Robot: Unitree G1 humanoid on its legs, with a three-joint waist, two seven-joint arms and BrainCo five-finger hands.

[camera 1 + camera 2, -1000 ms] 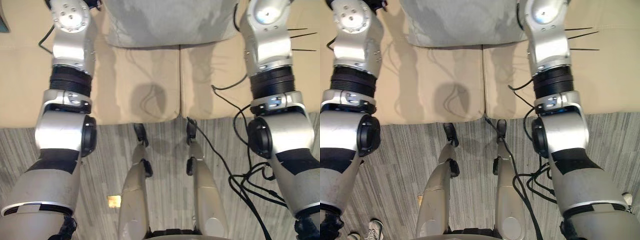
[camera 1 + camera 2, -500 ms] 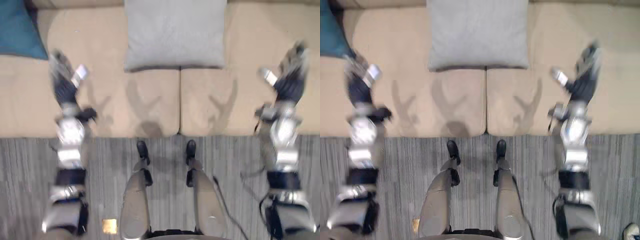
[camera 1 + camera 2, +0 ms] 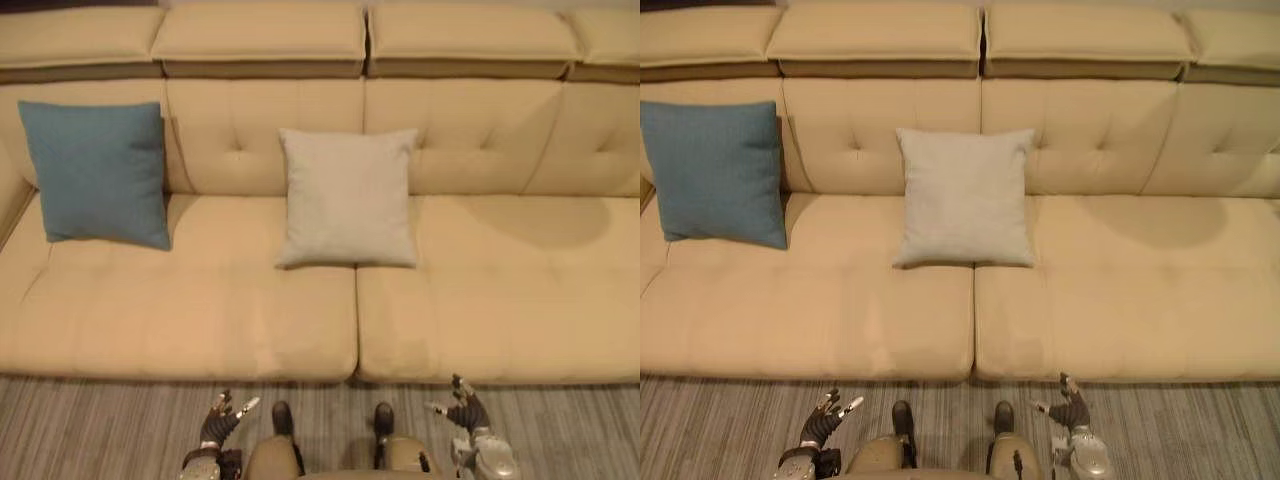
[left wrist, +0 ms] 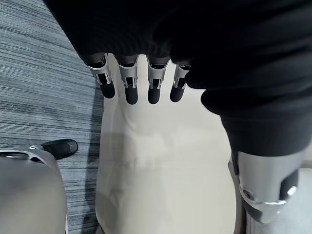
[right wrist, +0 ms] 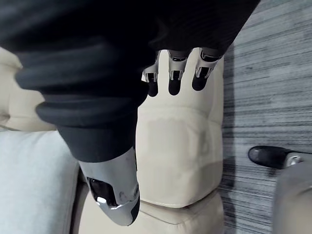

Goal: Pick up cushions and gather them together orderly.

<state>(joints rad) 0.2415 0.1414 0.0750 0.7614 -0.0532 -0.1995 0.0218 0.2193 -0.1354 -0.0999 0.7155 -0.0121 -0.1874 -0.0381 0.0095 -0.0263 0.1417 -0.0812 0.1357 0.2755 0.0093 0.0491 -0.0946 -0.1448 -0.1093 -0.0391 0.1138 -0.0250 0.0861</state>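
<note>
Both cushions lean on the sofa (image 3: 500, 290), well apart from each other. The blue cushion (image 3: 97, 172) sits at the far left end. The pale grey cushion (image 3: 348, 197) is near the middle, with its lower edge on the seat across the seam (image 3: 357, 320) between the two seat pads.

The left hand (image 3: 214, 424) and right hand (image 3: 467, 414) hang low over the striped floor (image 3: 100, 430) in front of the sofa. Their fingers are straight and spread, and they hold nothing (the wrist views show the same).

The main risk is probably the reach. Neither hand is anywhere near a cushion, and the blue one lies far off to the left, so a stretched one-handed grab could catch only a corner. Soft filling would then fold or slip out of the fingers. A second risk is that setting one cushion down beside the other may knock its neighbour flat, leaving the pair crooked rather than orderly.

Both cushions look close to square, so neither has a clear long axis. Each stands tilted back against the backrest (image 3: 480, 150), with its broad face turned toward the robot. The grey one sits fairly square to the sofa. The blue one is slightly skewed — its lower corner nearest the middle droops lowest.
</note>
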